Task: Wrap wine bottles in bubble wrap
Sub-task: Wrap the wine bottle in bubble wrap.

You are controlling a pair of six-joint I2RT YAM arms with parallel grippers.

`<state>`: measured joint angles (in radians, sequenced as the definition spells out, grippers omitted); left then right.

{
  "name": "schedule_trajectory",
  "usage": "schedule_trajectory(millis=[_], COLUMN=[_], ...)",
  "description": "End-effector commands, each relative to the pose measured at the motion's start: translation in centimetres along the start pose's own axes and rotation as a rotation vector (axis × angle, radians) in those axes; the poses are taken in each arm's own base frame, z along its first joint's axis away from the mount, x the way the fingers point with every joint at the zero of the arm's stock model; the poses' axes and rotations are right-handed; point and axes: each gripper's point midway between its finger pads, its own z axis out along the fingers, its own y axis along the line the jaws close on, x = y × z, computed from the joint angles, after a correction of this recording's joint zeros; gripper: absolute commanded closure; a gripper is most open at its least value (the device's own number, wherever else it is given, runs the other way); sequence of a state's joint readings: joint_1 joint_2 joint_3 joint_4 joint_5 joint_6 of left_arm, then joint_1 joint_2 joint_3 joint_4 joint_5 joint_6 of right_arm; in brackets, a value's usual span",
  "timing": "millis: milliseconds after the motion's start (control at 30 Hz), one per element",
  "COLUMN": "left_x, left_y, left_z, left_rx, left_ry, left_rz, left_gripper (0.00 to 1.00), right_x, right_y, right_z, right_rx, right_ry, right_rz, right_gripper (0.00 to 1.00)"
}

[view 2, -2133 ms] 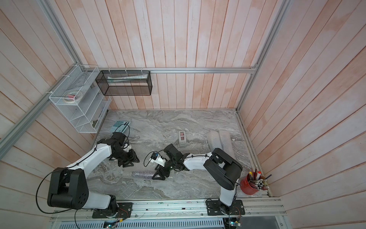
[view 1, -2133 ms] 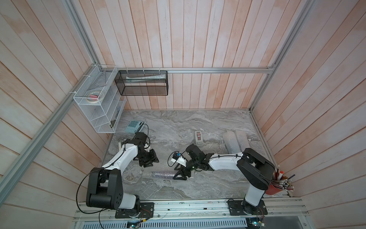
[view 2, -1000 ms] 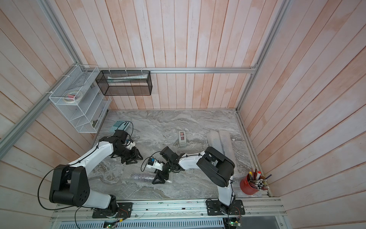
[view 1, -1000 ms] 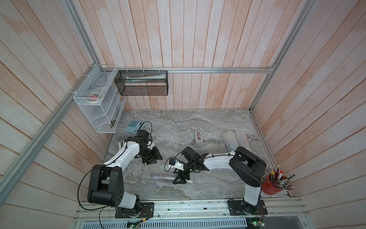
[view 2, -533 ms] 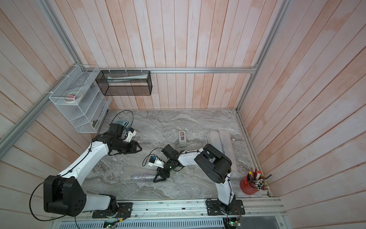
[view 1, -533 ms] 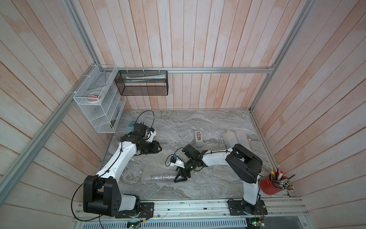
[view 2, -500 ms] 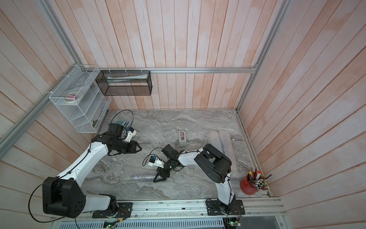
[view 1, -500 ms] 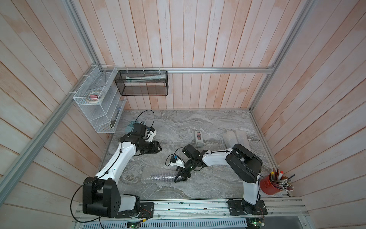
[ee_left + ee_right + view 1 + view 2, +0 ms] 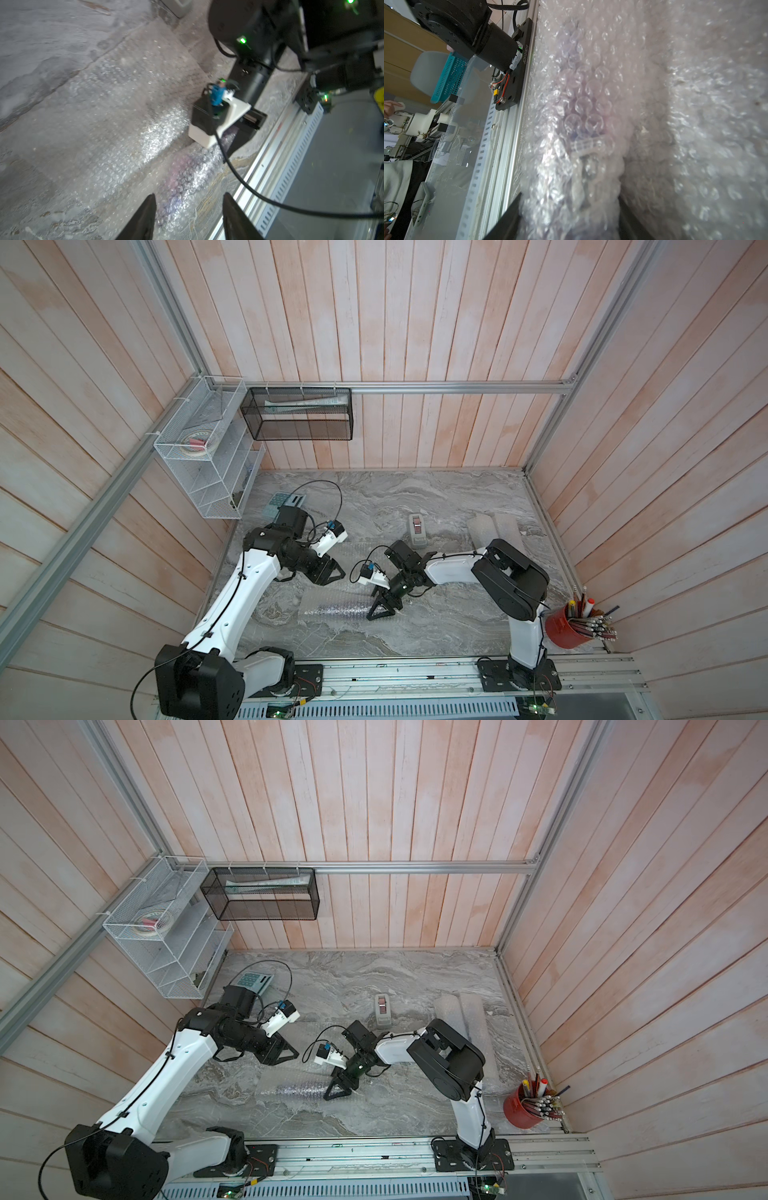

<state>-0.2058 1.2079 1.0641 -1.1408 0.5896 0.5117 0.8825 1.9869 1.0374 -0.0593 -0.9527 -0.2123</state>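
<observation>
My left gripper (image 9: 333,573) hangs above the clear bubble wrap sheet (image 9: 116,116), jaws apart, nothing in them. In front of it, near the front rail, the slim purple glass wine bottle (image 9: 332,608) lies on its side, rolled into that sheet's near edge, so only a purple tint shows through. My right gripper (image 9: 380,611) straddles the roll's right end. In the right wrist view wrap fills the gap between both fingers, so I read it as clamped on the wrapped bottle. Further right: grey tape dispenser (image 9: 417,529), then two finished bubble wrap tubes (image 9: 494,531). Step: mid-roll. Next I'd set the left gripper on the free end and roll both ends evenly onto the flat remainder, or it skews.
</observation>
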Motion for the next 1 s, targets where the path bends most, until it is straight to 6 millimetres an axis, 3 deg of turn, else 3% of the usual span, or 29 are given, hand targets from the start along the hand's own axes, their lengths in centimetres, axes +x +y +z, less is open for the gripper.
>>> schedule_trajectory(millis=[0,133,333,500,767,967], left_x=[4.0,4.2,4.7,6.3,5.3,6.3], left_y=[-3.3,-3.5,-3.2,-1.8,-1.4,-1.1], left_z=[0.3,1.0,3.5,5.9,8.5,10.0], left_rx=[0.122,0.143,0.150,0.096,0.026,0.033], left_ry=[0.082,0.053,-0.009,0.031,-0.082,-0.065], left_rz=[0.125,0.202,0.365,0.469,0.601,0.629], left_gripper=[0.41,0.34,0.15,0.12,0.06,0.05], right_x=[1.1,1.2,1.0,0.7,0.2,0.2], right_y=[-1.7,-1.8,-1.6,-1.8,-1.8,-1.6], right_z=[-0.2,-0.2,-0.2,-0.5,-0.5,-0.5], right_rx=[0.028,0.020,0.011,0.010,-0.004,-0.016], right_ry=[0.024,0.024,0.014,0.009,0.001,0.003], right_rz=[0.042,0.042,0.041,0.043,0.041,0.046], right_gripper=[0.47,0.47,0.47,0.47,0.47,0.47])
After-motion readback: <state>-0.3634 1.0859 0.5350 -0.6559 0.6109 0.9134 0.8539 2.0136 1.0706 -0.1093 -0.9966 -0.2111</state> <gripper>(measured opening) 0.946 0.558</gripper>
